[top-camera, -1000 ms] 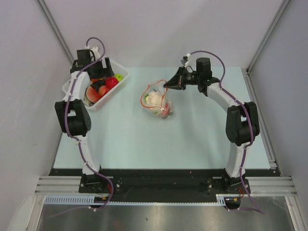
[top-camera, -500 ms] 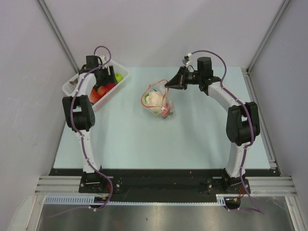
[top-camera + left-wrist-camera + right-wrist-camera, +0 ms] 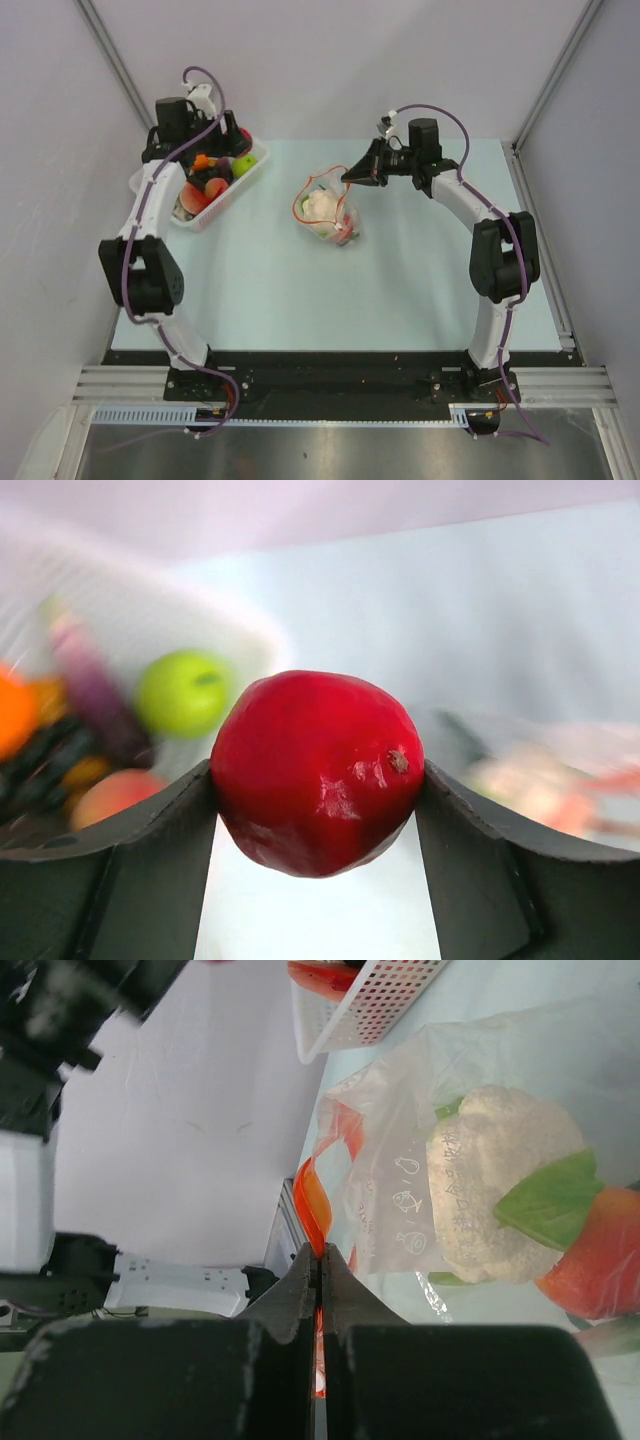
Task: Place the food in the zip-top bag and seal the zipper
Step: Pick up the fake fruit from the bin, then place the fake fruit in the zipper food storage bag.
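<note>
Clamped the left gripper (image 3: 315,802) on a glossy red tomato (image 3: 315,765), one dark finger pressed to each side, up by the far end of the white slatted basket (image 3: 205,214) at the far left corner of the table (image 3: 260,285). Couldn't tell whether the tomato hung over the basket or just past its rim. Spotted more food, blurred, in the left wrist view: a green apple (image 3: 185,692), something orange (image 3: 12,710), a purple piece (image 3: 95,695), a peach-coloured ball (image 3: 110,795). Over on the right, pinched the red-orange zipper (image 3: 312,1205) in the right gripper (image 3: 320,1260), jaws together with only the strip between them. Held that edge of the zip-top bag (image 3: 400,1160) up, mouth looped open, with the pouch itself lying mid-table, well apart from the basket. Made out through the clear plastic a white cauliflower (image 3: 490,1190), a green leaf (image 3: 545,1200) against it and a red-orange piece (image 3: 590,1255) just beside that.
</note>
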Controlling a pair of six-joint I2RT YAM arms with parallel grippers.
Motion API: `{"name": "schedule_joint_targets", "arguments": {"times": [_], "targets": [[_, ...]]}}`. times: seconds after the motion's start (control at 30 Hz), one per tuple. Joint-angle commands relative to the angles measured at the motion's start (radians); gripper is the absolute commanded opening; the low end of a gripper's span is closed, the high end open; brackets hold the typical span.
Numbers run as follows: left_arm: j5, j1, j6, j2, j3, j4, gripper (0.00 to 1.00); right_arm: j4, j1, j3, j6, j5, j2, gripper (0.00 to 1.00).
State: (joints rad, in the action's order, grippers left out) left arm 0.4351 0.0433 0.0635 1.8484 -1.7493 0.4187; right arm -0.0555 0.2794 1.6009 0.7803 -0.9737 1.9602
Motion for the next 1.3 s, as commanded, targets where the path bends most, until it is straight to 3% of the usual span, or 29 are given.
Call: {"name": "schedule_joint_targets", "arguments": {"times": [0.0,0.13,0.33,0.5,0.7,0.8,0.93,0.97,1.0,1.03,1.27], "targets": [[0.232,-0.187,-0.102,-0.210,0.173,-0.060,0.40,0.039,0.003,0.050,0.002,-0.011,0.012,0.00],[0.226,-0.362,-0.116,-0.284,0.359,-0.119,0.40,0.083,-0.002,0.054,0.031,-0.031,0.019,0.00],[0.212,-0.497,-0.070,-0.204,0.378,-0.115,0.41,0.108,-0.006,0.047,0.048,-0.065,0.013,0.00],[0.246,-0.508,0.039,-0.106,0.363,-0.147,0.46,0.118,-0.019,0.024,0.054,-0.071,0.002,0.00],[0.277,-0.510,0.160,-0.034,0.330,-0.247,0.60,0.138,-0.020,-0.001,0.080,-0.071,-0.003,0.00],[0.229,-0.522,0.202,0.003,0.288,-0.255,0.66,0.161,-0.022,-0.018,0.108,-0.069,-0.003,0.00],[0.133,-0.551,0.151,0.026,0.222,-0.198,0.82,0.192,-0.023,-0.024,0.137,-0.074,-0.001,0.00],[0.123,-0.556,0.136,0.018,0.214,-0.175,0.86,0.195,-0.025,-0.022,0.148,-0.077,0.000,0.00],[0.119,-0.556,0.113,0.005,0.220,-0.169,0.97,0.197,-0.028,-0.021,0.151,-0.080,0.000,0.00],[0.110,-0.553,0.101,-0.011,0.224,-0.161,1.00,0.204,-0.029,-0.016,0.154,-0.082,0.000,0.00],[0.170,-0.369,0.150,-0.227,0.375,-0.115,0.99,0.220,-0.048,-0.025,0.166,-0.089,-0.012,0.00]]}}
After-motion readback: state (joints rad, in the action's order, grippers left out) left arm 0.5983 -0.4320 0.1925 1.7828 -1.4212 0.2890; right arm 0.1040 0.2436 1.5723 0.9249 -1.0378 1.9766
